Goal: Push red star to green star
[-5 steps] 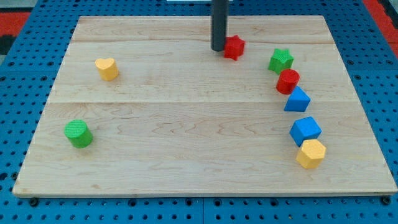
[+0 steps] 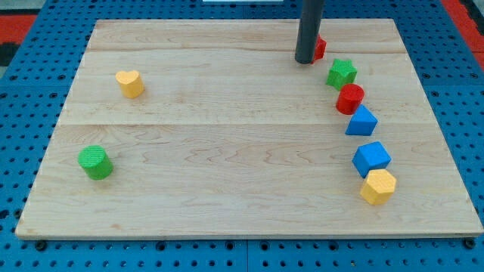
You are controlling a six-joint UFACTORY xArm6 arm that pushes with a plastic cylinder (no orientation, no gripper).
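The red star [image 2: 320, 48] lies near the view's top right and is mostly hidden behind my rod; only its right edge shows. My tip [image 2: 305, 60] sits against the star's left side. The green star [image 2: 342, 73] lies just below and right of the red star, a small gap apart. The wooden board [image 2: 227, 151] carries all the blocks.
A red cylinder [image 2: 350, 99], a blue triangular block [image 2: 361, 121], a blue cube [image 2: 371, 159] and a yellow hexagon [image 2: 378, 186] run down the view's right side. A yellow heart [image 2: 130, 83] and a green cylinder [image 2: 95, 162] lie on the left.
My tip has moved to the right, pushing the red star right and slightly up, closer to the green star. The other blocks have not moved.
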